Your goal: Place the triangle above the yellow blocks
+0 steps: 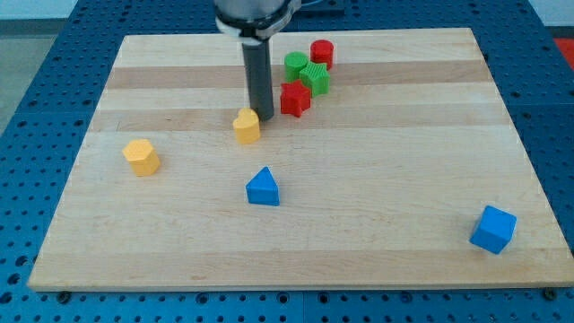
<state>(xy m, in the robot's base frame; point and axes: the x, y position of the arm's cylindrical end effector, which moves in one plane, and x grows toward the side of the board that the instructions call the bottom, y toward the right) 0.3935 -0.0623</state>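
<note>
A blue triangle block point(263, 187) lies on the wooden board point(377, 224), a little left of the middle and toward the view's bottom. A yellow block point(247, 126) lies above it, and a second yellow block point(142, 156) lies toward the view's left. My tip point(263, 116) stands right beside the first yellow block, at its upper right, seemingly touching it. The triangle is below both yellow blocks in the view.
A red star-like block point(295, 99), two green blocks point(315, 77) point(295, 64) and a red cylinder point(322, 53) cluster near the view's top, right of the rod. A blue cube point(493, 229) sits at the bottom right. The board's edges border a blue perforated table.
</note>
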